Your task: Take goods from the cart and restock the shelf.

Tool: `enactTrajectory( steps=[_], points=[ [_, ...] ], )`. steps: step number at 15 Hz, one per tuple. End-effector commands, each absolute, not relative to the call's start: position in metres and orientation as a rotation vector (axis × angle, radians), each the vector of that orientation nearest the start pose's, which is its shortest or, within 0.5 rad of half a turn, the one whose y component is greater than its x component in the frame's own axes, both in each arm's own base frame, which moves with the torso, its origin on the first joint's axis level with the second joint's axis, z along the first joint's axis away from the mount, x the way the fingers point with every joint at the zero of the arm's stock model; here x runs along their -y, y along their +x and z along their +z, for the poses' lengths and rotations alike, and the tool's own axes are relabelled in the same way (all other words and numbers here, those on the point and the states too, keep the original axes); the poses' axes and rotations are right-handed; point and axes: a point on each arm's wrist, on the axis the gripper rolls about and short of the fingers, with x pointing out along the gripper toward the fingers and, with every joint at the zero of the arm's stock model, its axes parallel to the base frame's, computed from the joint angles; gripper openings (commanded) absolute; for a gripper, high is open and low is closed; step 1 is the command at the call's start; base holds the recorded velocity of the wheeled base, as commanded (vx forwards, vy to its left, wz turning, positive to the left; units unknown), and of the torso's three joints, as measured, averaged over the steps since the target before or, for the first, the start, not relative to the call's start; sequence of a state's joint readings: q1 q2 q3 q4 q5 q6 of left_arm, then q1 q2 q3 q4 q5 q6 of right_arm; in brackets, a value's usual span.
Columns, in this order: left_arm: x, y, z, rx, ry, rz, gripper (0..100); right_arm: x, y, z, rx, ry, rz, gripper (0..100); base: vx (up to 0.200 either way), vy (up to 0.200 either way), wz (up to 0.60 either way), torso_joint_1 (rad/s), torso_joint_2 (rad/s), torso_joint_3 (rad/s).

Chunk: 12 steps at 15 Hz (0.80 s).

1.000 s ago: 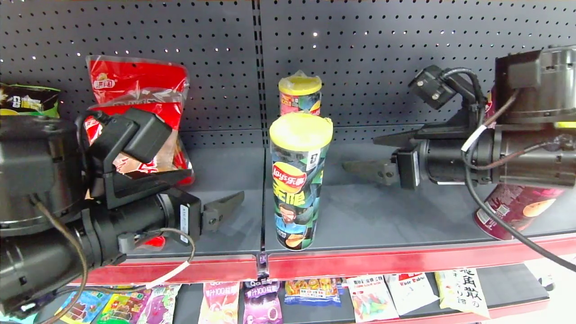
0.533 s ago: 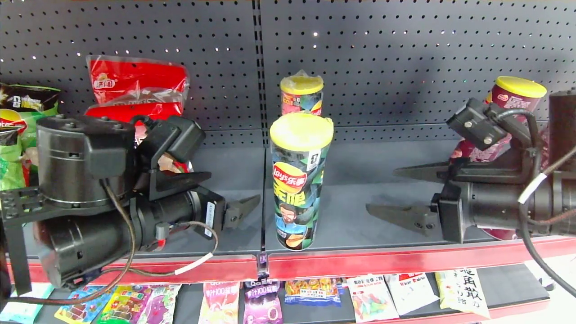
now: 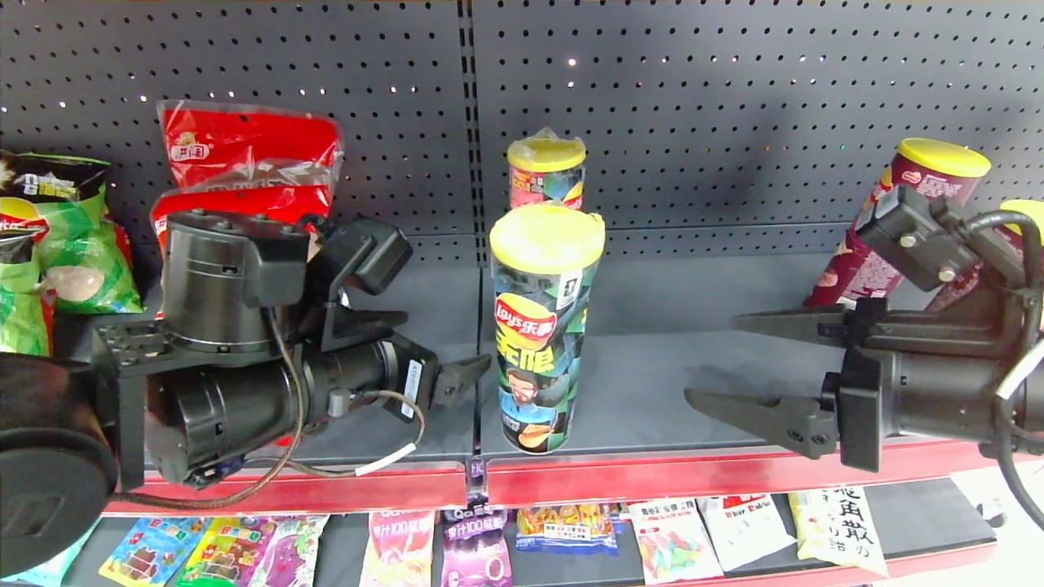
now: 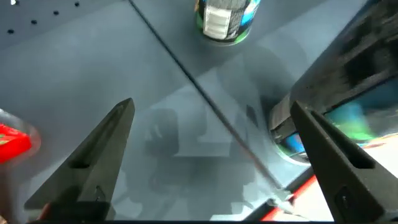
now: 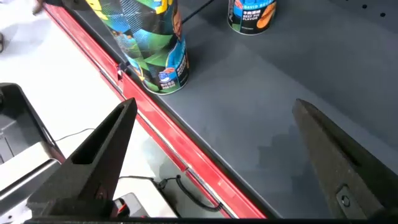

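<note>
1. Chip can, a tall cardboard tube with yellow plastic lid and green-blue print [image 3: 545, 326], stands upright on the dark grey metal shelf [image 3: 652, 383], just behind the red front rail [image 3: 652, 473]. Its long axis is vertical.
2. Left gripper [image 4: 211, 107]: fingers spread wide, nothing between them. In the head view one fingertip [image 3: 465, 377] sits just beside the can's left flank.
3. Right gripper [image 3: 711, 359]: fingers released, empty, well apart from the can on its other side.
4. Key relation: the can sits between the two grippers, with the left arm clearly nearer. Both point inward, across the can's axis.
5. Judgement: the can looks stocked. Backing the arms out risks clipping it, mostly with that left fingertip.
</note>
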State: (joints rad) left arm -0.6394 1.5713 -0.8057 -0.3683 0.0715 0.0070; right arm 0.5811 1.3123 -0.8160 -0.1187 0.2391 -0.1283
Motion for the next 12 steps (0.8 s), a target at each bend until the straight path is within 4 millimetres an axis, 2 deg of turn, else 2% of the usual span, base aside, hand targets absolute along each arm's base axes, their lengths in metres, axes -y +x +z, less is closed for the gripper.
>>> enactTrajectory(
  steps=[1, 12],
  points=[
    [0.1618, 0.2222, 0.1887, -0.393, 0.153, -0.559, 100, -0.1176, 0.1693, 0.2354, -0.33, -0.186, 0.835, 100, 0.0, 0.0, 0.0, 0.0, 0.0, 0.0],
    [0.1632, 0.2139, 0.1814, -0.421, 0.156, -0.622, 100, -0.1189, 0.1735, 0.2375, -0.326, -0.184, 0.829, 100, 0.0, 0.0, 0.0, 0.0, 0.0, 0.0]
  ],
)
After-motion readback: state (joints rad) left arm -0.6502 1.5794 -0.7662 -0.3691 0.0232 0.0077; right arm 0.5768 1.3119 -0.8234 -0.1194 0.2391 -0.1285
